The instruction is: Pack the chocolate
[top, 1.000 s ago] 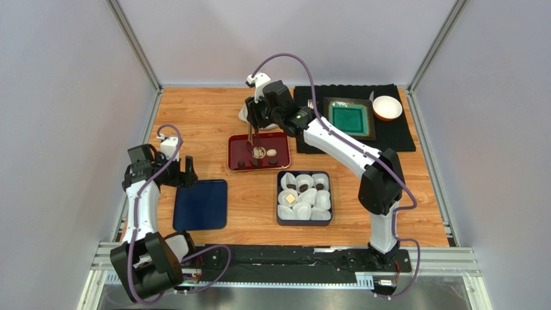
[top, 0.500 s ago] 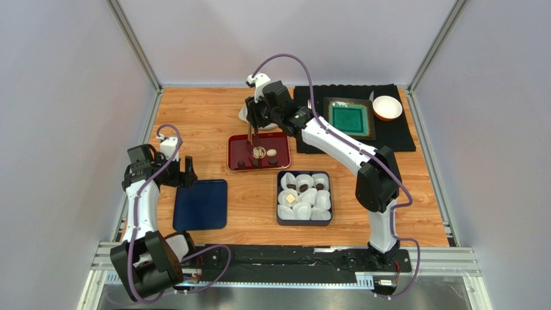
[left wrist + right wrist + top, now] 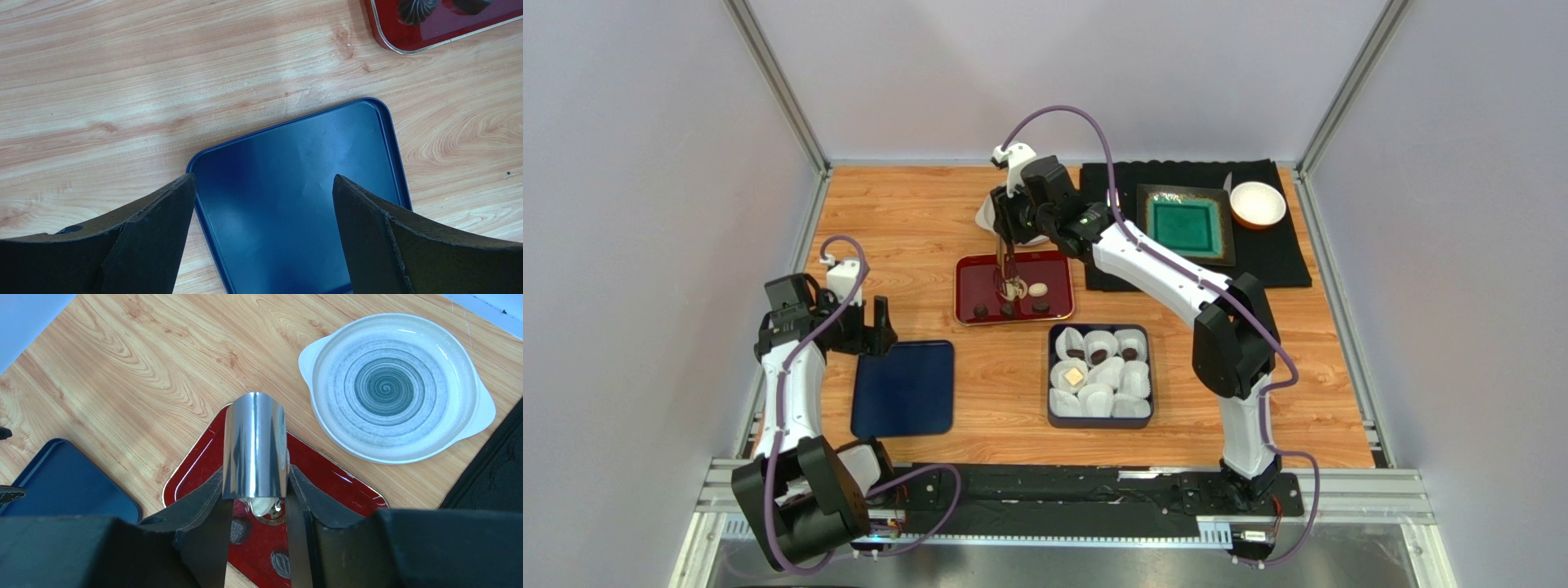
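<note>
Two places hold the chocolate. A few loose pieces (image 3: 979, 312) lie on the red tray (image 3: 1057, 270) in the middle of the desk (image 3: 916, 221): dark rounds along its near edge and a cream one (image 3: 1038, 289) towards its right side. More pieces sit among crinkled white paper cups (image 3: 1133, 382) inside the black box (image 3: 1100, 423), which stands just nearer to you than the red tray. The box holds a few dark pieces (image 3: 1128, 353) in its far row and a tan one (image 3: 1075, 377) on its left.

Your right pincer (image 3: 255, 478) is clamped on a pair of metal tongs (image 3: 255, 435), which point down over the red tray. In the right wrist view a pale piece (image 3: 264, 505) shows right at the tong tips. You cannot tell whether the tips grip it or only touch it.

Your left pincer (image 3: 263, 184) stands wide with nothing in it, hovering above the dark blue tray (image 3: 294, 245) at the left of the desk, well apart from the box.

Just beyond the red tray sits a grey swirl plate (image 3: 393, 386). To the right, a black mat (image 3: 1284, 251) carries a green dish (image 3: 1189, 224) and a white bowl (image 3: 1257, 203).
</note>
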### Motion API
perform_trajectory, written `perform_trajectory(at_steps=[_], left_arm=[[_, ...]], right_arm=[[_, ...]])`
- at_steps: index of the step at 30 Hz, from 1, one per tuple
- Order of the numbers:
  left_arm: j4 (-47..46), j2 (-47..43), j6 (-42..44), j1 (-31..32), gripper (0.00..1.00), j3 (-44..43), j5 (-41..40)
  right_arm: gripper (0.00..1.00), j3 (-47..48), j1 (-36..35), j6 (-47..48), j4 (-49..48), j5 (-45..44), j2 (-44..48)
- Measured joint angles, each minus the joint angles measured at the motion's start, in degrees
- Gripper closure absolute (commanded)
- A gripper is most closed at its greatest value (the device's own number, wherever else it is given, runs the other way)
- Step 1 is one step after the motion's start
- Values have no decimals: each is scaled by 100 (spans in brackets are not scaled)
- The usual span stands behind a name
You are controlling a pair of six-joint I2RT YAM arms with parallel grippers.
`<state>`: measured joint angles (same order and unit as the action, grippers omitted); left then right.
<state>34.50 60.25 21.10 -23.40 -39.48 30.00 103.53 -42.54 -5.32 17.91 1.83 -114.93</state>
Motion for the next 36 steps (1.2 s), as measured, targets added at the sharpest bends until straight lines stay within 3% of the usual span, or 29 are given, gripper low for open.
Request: perform_trajectory(at_steps=[8,21,27,36], left_arm=[[0,2,7,-9,9,0,0],[11,-2,11,-48,9,0,13],[48,-22,11,-63,9,0,17],[98,-72,11,-63,9,-13,20]], right_arm=[[81,-31,0,-4,-35,35,-9],[87,-33,0,140,179,20,273],[88,-411,0,240,282,13,1416],[88,-1768,0,236,361,-11,3510]])
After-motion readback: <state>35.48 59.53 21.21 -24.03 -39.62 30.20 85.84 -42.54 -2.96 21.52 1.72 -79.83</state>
